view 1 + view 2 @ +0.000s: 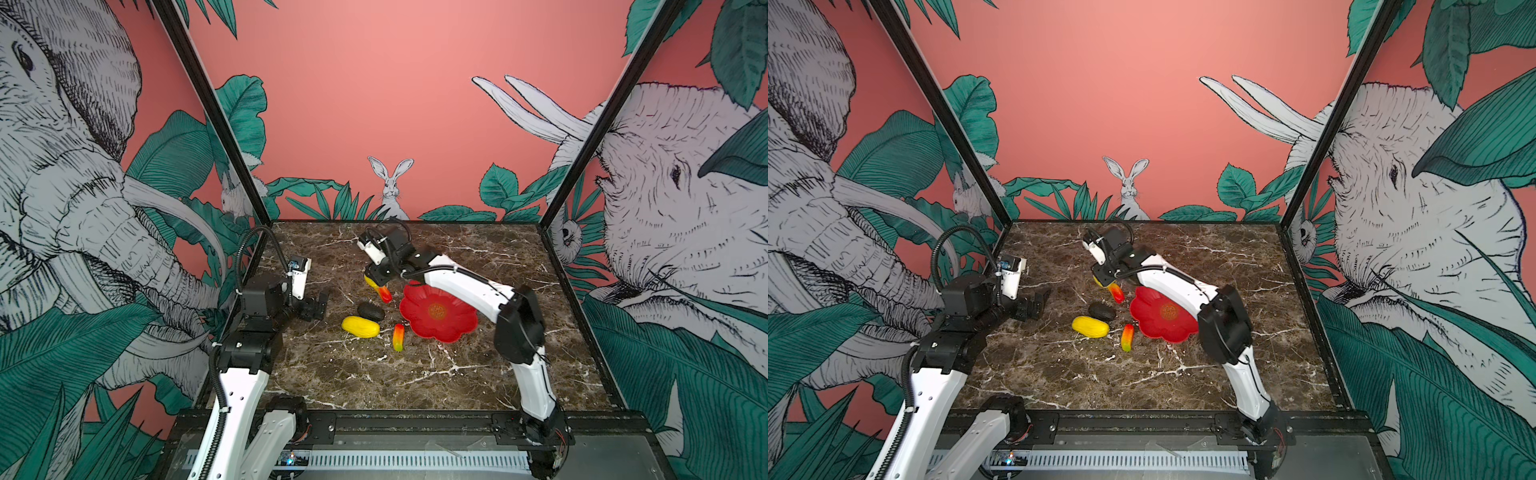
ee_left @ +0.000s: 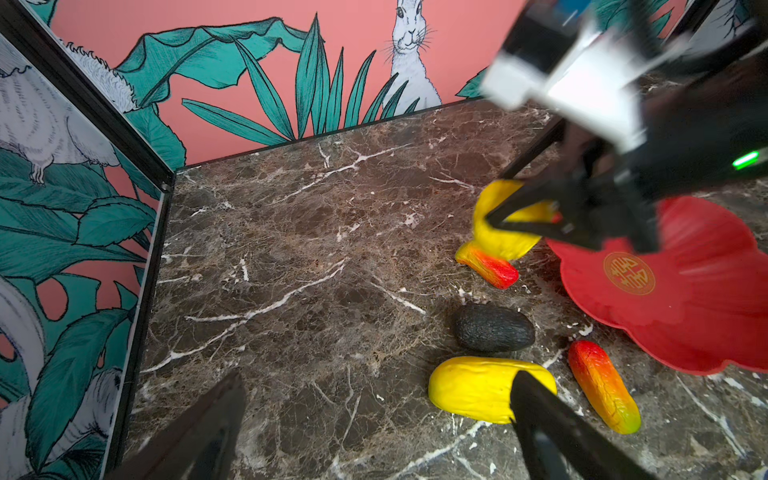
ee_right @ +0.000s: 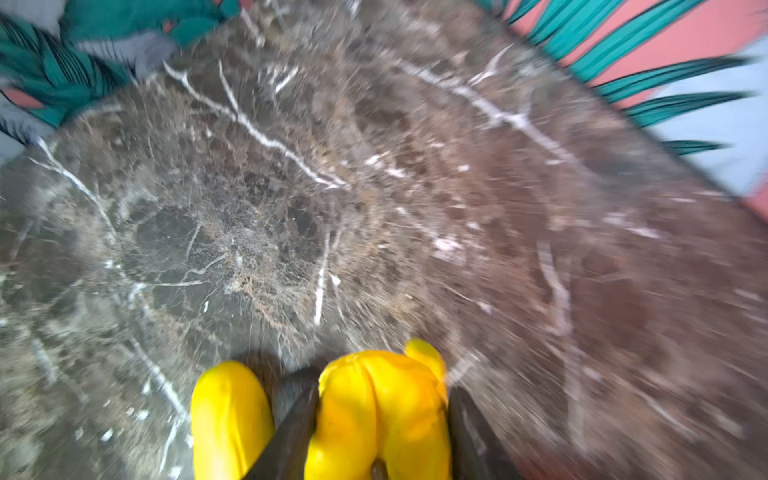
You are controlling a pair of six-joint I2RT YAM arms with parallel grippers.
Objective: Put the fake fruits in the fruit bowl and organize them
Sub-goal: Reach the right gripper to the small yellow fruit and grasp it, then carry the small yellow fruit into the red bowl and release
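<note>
The bowl (image 1: 455,330) is empty, so we judge the task barely begun. Our right pincer (image 3: 380,415) clamps the bumpy fruit (image 2: 498,241) just beside its rim. The left pincer (image 1: 316,305) hangs wide. The dark fruit (image 1: 370,311), long yellow fruit (image 1: 360,326) and two red-orange fruits (image 1: 398,337) (image 1: 384,293) lie on the surface (image 1: 374,374).

Glossy red with a gold centre mark for the fruit bowl (image 1: 457,328), bright yellow for the bumpy fruit (image 2: 498,245) and oblong fruit (image 1: 360,326), blackish for the oval fruit (image 1: 370,311), red through orange to green for the near slim fruit (image 1: 398,337), red and orange for the far slim fruit (image 1: 384,293), white-veined brown marble for the table (image 1: 374,382).
</note>
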